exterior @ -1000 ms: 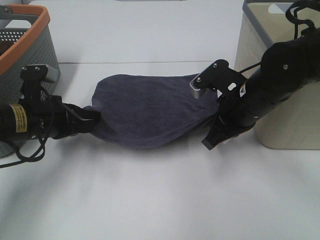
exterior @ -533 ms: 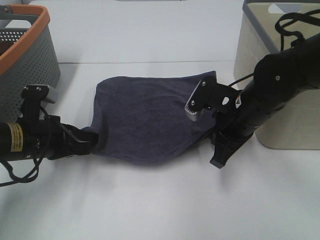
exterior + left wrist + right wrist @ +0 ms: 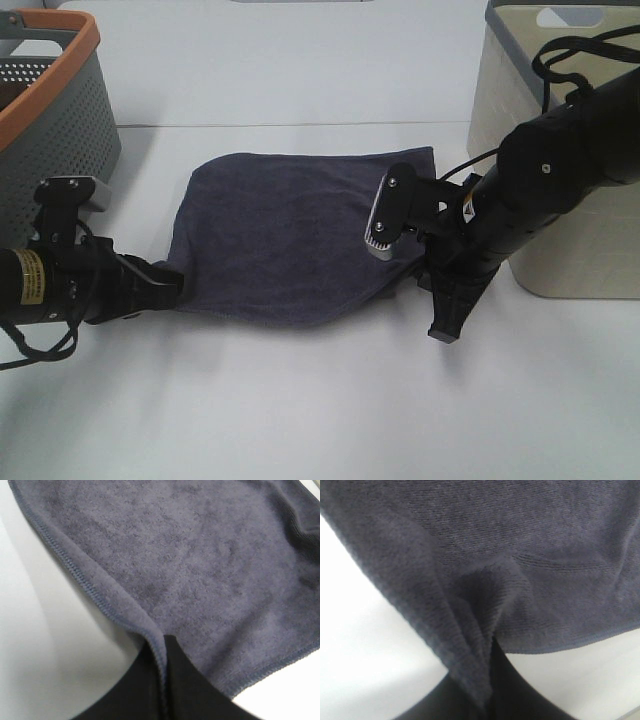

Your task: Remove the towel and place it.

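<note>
The dark navy-grey towel (image 3: 285,235) lies spread between my two arms on the white table (image 3: 300,400). My left gripper (image 3: 172,290) is shut on the towel's near left corner; the left wrist view shows the hem (image 3: 90,587) pinched between the black fingers (image 3: 190,690). My right gripper (image 3: 418,272) is shut on the towel's near right corner; the right wrist view shows the cloth (image 3: 495,555) bunched into the fingers (image 3: 510,690). No white tag shows.
A grey perforated basket with an orange rim (image 3: 55,110) stands at the far left. A beige bin (image 3: 560,150) stands at the far right, close behind my right arm. A table seam (image 3: 300,124) runs behind the towel.
Both grippers have drawn the towel's near corners toward the table's front edge. The towel has gone from a rounded, sagging shape to a flatter, squarer spread.
</note>
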Robot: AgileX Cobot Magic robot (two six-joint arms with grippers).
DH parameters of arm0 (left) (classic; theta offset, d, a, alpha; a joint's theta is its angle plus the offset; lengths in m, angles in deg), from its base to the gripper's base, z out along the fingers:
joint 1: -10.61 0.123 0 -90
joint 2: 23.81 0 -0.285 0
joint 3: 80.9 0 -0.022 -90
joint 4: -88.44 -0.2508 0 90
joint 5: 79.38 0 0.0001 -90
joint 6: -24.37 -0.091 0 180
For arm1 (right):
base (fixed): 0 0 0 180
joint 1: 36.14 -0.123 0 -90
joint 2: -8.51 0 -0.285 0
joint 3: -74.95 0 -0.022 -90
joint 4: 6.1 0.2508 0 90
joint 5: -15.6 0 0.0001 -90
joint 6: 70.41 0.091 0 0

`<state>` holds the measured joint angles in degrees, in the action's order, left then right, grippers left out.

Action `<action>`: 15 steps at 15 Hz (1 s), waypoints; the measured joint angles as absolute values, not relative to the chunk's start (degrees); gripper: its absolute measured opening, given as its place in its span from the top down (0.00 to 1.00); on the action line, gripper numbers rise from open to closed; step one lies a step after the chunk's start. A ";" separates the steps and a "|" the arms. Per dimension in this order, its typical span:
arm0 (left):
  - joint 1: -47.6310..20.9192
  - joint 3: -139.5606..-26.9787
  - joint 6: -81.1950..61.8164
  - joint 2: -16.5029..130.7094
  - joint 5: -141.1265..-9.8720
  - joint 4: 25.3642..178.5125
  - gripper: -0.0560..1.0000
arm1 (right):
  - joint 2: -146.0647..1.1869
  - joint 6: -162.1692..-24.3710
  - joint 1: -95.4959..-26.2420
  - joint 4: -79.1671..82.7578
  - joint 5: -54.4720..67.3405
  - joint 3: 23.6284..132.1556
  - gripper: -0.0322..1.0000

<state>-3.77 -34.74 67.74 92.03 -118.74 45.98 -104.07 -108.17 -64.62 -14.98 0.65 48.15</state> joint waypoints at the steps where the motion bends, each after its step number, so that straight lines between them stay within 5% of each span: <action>1: -3.77 -34.74 67.74 92.03 -118.74 45.98 0.93 | -104.07 -108.28 -64.62 -15.21 0.47 48.15 0.90; 4: -3.77 -34.74 68.60 92.03 -119.03 45.98 0.62 | -104.07 -108.68 -64.62 -16.53 -1.24 48.15 0.47; 6: -3.77 -34.74 71.01 92.03 -119.09 45.98 0.27 | -104.07 -108.68 -64.62 -17.04 -2.16 48.15 0.30; 7: -3.77 -34.74 72.21 92.03 -119.09 45.81 0.19 | -104.01 -108.68 -64.62 -17.50 -3.19 48.15 0.28; 15: -3.77 -34.74 77.60 91.35 -117.48 42.72 0.15 | -100.11 -108.68 -64.62 -18.59 -14.02 48.15 0.26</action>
<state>-3.77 -34.74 77.60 91.35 -117.48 42.72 -100.11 -108.68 -64.62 -18.59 -14.02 48.15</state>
